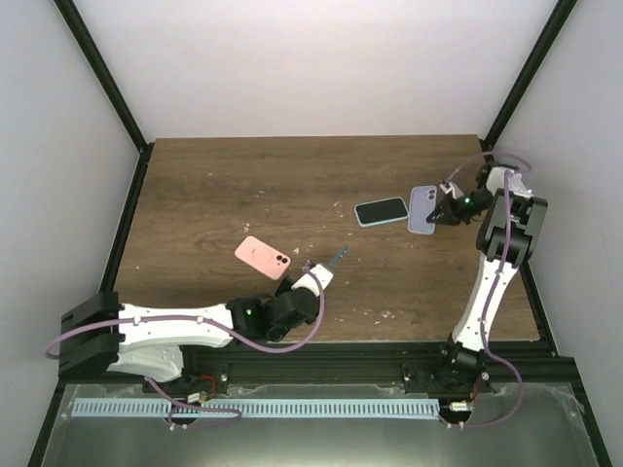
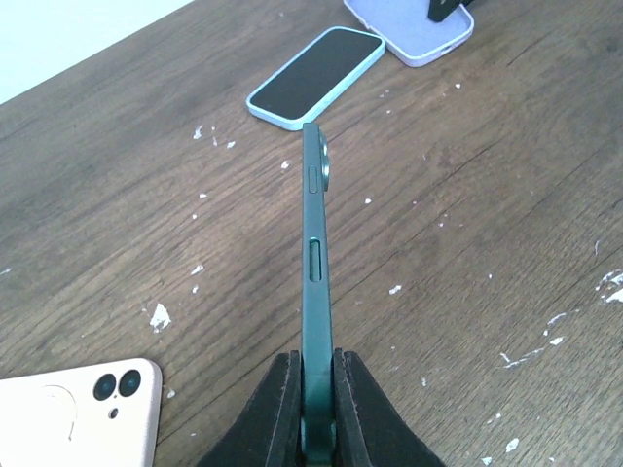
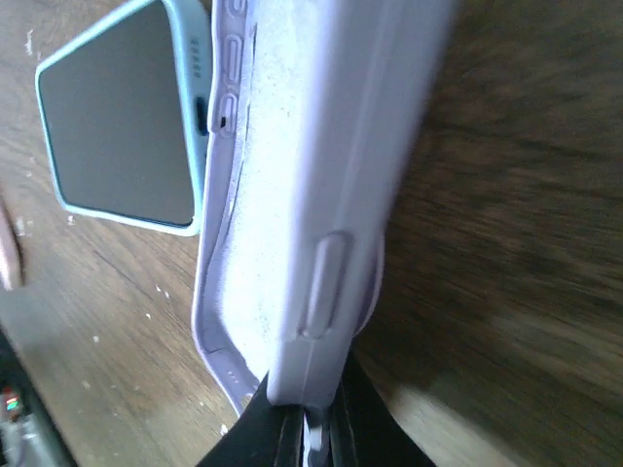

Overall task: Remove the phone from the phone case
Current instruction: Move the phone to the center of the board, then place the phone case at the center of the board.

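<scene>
Just toward six o'clock from the table's centre, left gripper (image 1: 326, 268): clamped tight on the near end of the green phone (image 2: 313, 243). You hold the phone on its long edge, lens end pointing toward two o'clock.
Green phone: bare, in no case. It is a stiff slab with a smooth rim, raised side buttons and glossy faces. Judge it slick, breakable and fairly heavy for its size, so take it by the flat faces and set it down gently.
Right gripper (image 3: 307, 409): closed on one wall of the lilac case (image 3: 321, 146), out at the table's three o'clock side.
Lilac case: looks empty. The shell is matte and rubbery, with a fuzzy lining and moulded button bumps. It is likely light and bendy, so expect a pinched wall to flex.
Blue-cased phone (image 1: 381, 210): flat, screen up, just beside the lilac case at its nine o'clock.
Pink handset (image 1: 263, 257): back up with twin lenses, near your left gripper at its nine o'clock.
Table (image 1: 214, 185): dark wood grain with scattered white flecks.
</scene>
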You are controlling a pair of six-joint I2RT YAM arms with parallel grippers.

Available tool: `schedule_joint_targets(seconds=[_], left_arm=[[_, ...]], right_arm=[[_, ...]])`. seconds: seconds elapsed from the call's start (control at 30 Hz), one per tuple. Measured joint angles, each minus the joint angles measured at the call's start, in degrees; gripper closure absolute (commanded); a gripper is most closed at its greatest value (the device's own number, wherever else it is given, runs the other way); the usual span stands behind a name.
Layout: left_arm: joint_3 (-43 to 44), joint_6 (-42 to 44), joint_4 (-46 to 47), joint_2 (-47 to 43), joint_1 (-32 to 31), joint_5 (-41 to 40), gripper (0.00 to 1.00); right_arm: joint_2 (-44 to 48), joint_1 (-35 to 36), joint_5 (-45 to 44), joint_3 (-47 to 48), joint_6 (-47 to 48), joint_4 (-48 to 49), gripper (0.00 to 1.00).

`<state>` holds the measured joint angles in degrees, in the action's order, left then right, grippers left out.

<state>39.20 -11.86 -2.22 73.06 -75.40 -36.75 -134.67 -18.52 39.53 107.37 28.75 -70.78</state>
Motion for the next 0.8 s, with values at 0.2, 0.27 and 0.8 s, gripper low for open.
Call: schedule_joint_targets(seconds=[0.2, 0.27, 0.8], left_arm=[[0.0, -0.4, 0.1, 1.9, 0.0, 0.9, 1.0], [0.0, -0.5, 0.2, 2.0, 0.0, 1.0, 1.0], [1.9, 2.2, 2.9, 8.2, 0.0, 1.4, 1.0]], right_arm=[[-3.3, 3.1, 9.2, -4.2, 1.6, -1.7, 0.99], [-3.4, 5.4, 11.2, -5.7, 2.3, -2.3, 0.99], [-2.4, 8.2, 11.3, -10.0, 3.5, -6.1, 0.99]])
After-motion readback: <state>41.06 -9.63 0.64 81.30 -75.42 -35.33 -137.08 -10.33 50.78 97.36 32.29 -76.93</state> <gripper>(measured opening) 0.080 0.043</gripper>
